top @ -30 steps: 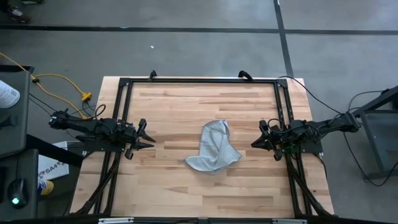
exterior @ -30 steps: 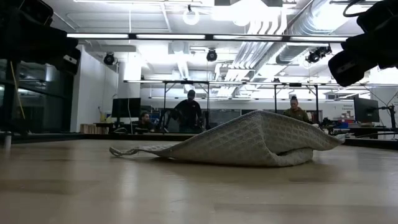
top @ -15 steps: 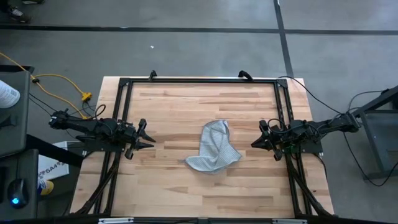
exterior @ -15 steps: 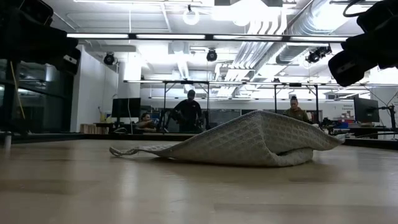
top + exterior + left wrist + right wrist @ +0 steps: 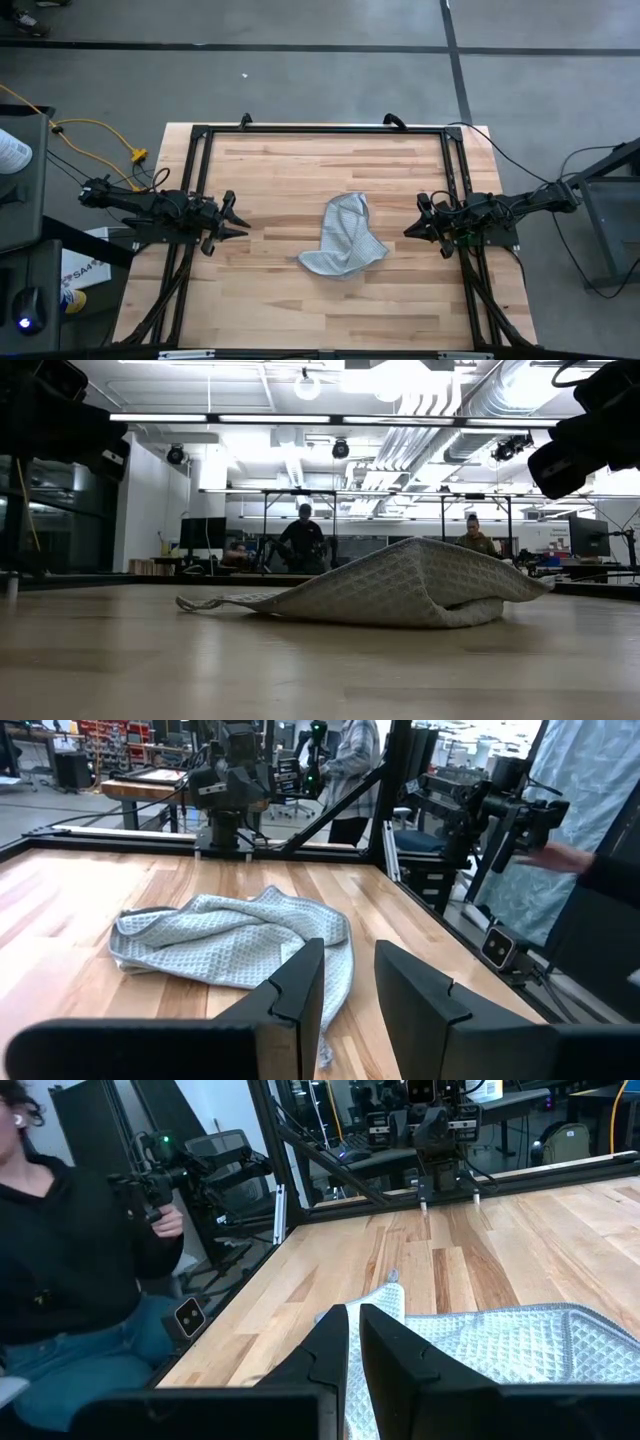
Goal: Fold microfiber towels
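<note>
One light grey-blue microfiber towel (image 5: pixel 345 241) lies crumpled near the middle of the wooden table (image 5: pixel 280 170), partly folded over itself, with one edge humped up off the wood (image 5: pixel 420 582). It also shows in both wrist views (image 5: pixel 225 940) (image 5: pixel 500 1345). My left gripper (image 5: pixel 238 222) hovers level at the table's left side, open, fingers pointing at the towel and well short of it. My right gripper (image 5: pixel 410 230) hovers level at the right side, shut, also short of the towel. Neither touches anything.
A black metal frame (image 5: pixel 320 130) runs along the table's far edge and down both sides. A person in a dark top (image 5: pixel 70 1280) sits beyond the table's edge. Bare wood lies all around the towel.
</note>
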Motion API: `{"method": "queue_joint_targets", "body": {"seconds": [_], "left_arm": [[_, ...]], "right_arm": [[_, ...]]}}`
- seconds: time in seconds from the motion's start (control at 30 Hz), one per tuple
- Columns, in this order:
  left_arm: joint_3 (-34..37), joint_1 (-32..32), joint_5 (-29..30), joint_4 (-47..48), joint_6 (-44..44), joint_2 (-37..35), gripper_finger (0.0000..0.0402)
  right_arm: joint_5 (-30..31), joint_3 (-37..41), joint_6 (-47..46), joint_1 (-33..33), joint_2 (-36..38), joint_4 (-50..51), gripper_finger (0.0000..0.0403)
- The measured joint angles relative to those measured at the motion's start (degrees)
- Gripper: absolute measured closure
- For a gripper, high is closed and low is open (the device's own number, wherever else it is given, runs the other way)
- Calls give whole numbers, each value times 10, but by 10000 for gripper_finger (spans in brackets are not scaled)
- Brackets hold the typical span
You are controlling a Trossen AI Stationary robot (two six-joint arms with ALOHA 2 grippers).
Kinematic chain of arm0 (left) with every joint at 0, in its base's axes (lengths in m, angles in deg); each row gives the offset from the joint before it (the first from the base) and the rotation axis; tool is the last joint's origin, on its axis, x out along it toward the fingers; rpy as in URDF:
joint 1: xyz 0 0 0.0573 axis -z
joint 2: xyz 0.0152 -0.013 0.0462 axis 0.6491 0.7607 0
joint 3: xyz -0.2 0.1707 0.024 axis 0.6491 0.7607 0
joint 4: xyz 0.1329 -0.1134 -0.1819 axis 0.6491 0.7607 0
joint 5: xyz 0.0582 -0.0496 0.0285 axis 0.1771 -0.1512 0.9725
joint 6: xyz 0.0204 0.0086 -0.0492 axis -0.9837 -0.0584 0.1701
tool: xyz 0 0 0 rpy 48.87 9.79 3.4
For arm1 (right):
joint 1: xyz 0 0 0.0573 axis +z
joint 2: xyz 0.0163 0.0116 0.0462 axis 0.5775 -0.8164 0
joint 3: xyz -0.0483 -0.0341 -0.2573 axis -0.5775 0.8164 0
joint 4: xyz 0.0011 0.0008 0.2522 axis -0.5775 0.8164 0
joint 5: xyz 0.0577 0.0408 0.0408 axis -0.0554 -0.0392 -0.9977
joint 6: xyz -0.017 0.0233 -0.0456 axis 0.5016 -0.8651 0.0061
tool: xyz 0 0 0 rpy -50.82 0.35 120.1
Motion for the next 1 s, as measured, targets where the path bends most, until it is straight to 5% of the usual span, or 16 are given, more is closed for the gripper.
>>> {"method": "queue_joint_targets", "body": {"seconds": [0.5,0.83,1.0], "left_arm": [[-33,0,60,-5,29,0,309],[-34,0,107,-66,39,1,309],[-59,0,163,-64,31,41,309]], "right_arm": [[0,0,-30,0,0,-14,379],[4,0,38,0,0,-205,379],[120,-6,64,-2,0,-233,379]]}}
